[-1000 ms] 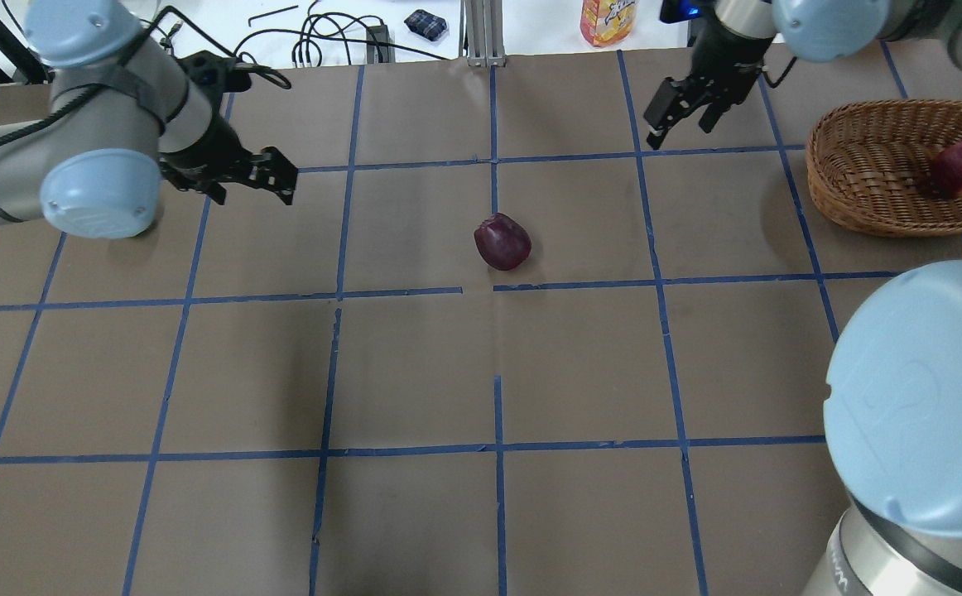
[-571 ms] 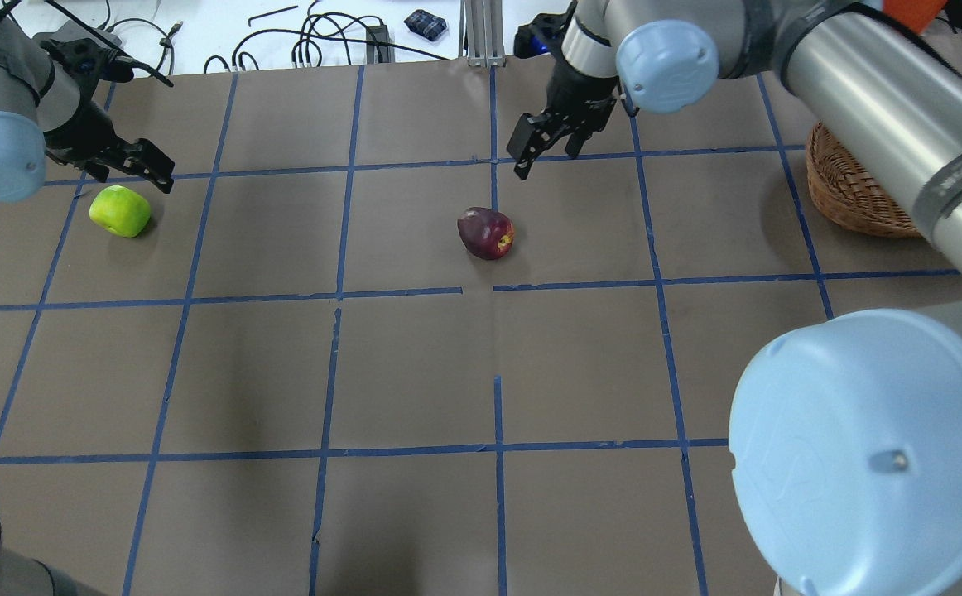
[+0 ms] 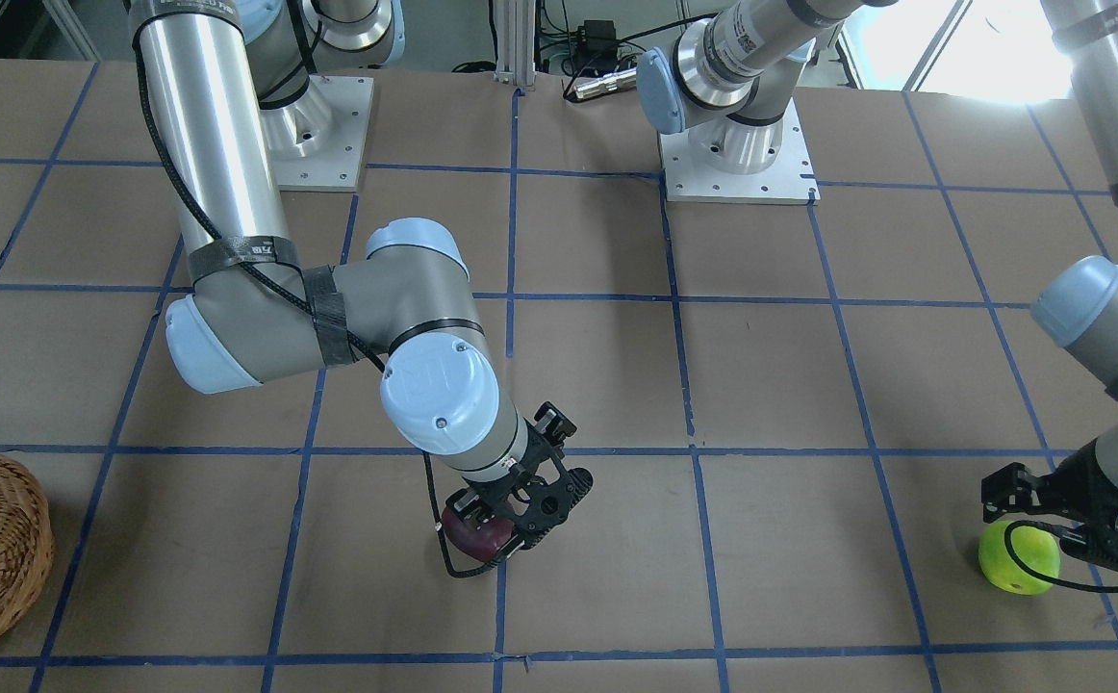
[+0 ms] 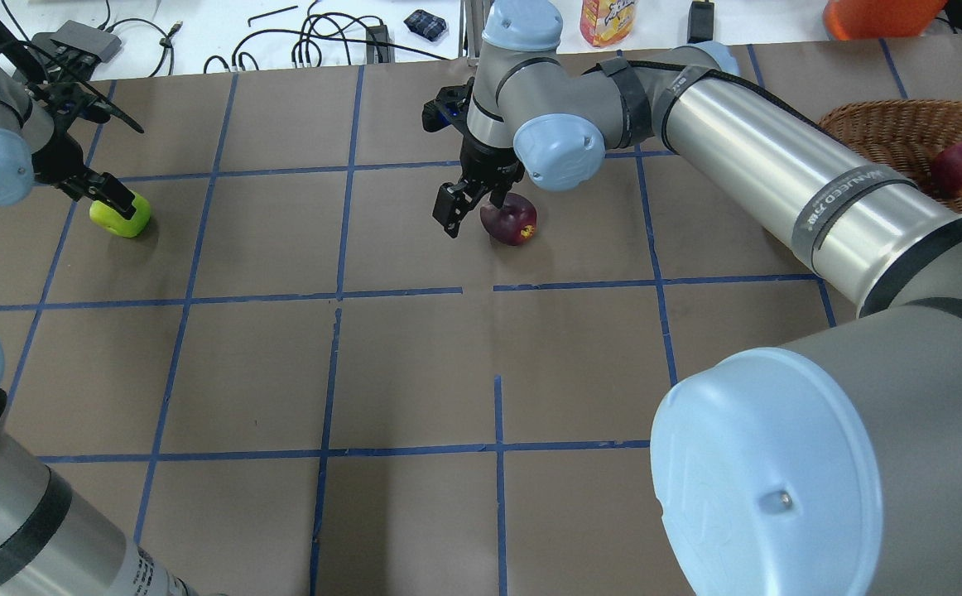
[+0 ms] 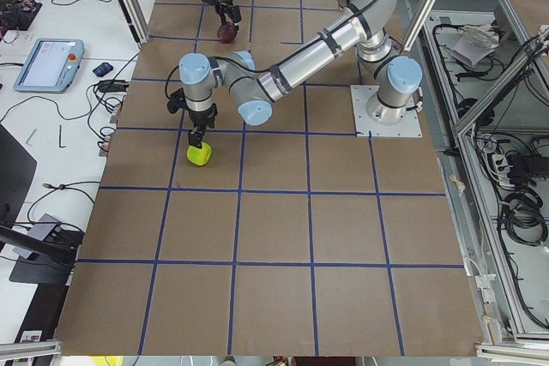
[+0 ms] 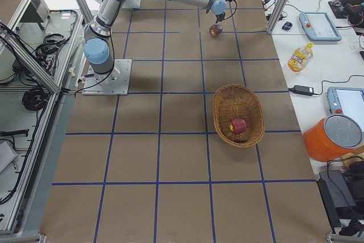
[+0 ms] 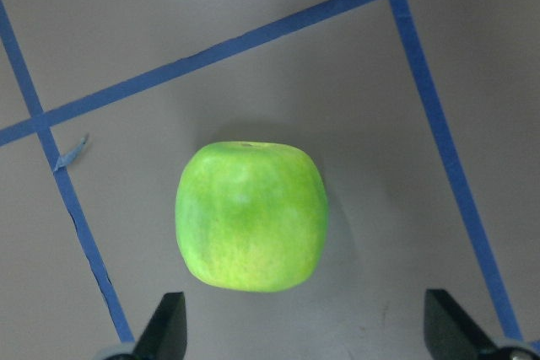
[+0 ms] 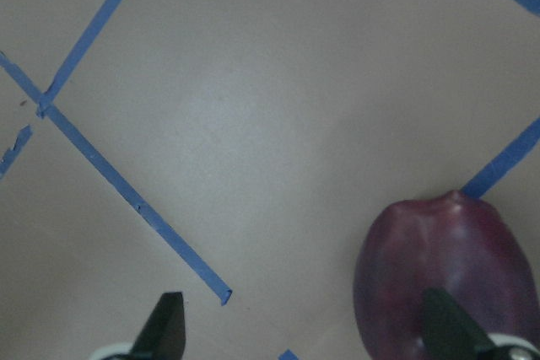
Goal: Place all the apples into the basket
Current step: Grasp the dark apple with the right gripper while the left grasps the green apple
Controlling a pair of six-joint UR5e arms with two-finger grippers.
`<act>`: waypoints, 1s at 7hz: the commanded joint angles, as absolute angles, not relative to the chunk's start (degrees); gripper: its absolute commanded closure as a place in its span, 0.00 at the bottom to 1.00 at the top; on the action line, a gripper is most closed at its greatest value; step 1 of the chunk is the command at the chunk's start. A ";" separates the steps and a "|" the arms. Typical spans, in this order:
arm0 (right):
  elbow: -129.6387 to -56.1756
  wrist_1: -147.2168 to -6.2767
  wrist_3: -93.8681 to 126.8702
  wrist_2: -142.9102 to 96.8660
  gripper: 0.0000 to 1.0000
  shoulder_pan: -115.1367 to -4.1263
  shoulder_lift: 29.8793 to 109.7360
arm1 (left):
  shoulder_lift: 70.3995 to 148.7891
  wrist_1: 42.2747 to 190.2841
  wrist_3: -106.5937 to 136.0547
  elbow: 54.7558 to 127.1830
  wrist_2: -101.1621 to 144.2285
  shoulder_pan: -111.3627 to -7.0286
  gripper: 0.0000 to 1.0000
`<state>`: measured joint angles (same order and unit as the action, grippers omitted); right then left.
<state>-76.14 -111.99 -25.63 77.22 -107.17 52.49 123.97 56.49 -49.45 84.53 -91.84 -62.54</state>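
Note:
The lime green apple (image 4: 122, 218) lies at the table's far left. My left gripper (image 4: 108, 197) is open just above it, and the left wrist view shows the apple (image 7: 251, 215) between the spread fingertips (image 7: 165, 328). The maroon apple (image 4: 510, 222) lies mid-table. My right gripper (image 4: 473, 211) is open beside it, and the right wrist view shows the apple (image 8: 445, 276) against the right-hand fingertip (image 8: 447, 326). The red apple (image 4: 957, 165) lies in the wicker basket (image 4: 878, 132) at the far right.
Blue tape lines grid the brown table. A drink bottle (image 4: 609, 21), an orange container (image 4: 878, 12) and cables lie past the far edge. My right arm's long link (image 4: 779, 174) stretches from the basket side to mid-table.
My right gripper swung left from near the basket and dropped beside the maroon apple, which shifted slightly. My left gripper moved left and lowered onto the green apple. Both stay open.

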 commanded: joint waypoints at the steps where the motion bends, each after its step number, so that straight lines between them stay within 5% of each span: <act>1: -77.34 -116.24 -25.49 82.69 0.00 -107.58 52.56 | 128.83 52.75 -50.19 82.54 -90.63 -62.31 0.00; 3: -77.34 -120.65 -24.01 87.60 0.00 -107.58 52.56 | 131.04 50.10 -50.45 81.04 -90.44 -62.40 0.07; 4: -77.26 -122.67 -23.12 89.72 0.00 -107.23 52.21 | 130.70 50.36 -50.45 81.82 -90.27 -62.40 0.90; 7: -78.05 -127.07 -22.76 91.31 0.00 -106.53 50.45 | 122.73 65.78 -40.06 81.90 -90.44 -65.64 0.93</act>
<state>-77.83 -125.14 -22.89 90.54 -106.89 51.16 126.78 58.79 -46.18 81.29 -90.66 -63.94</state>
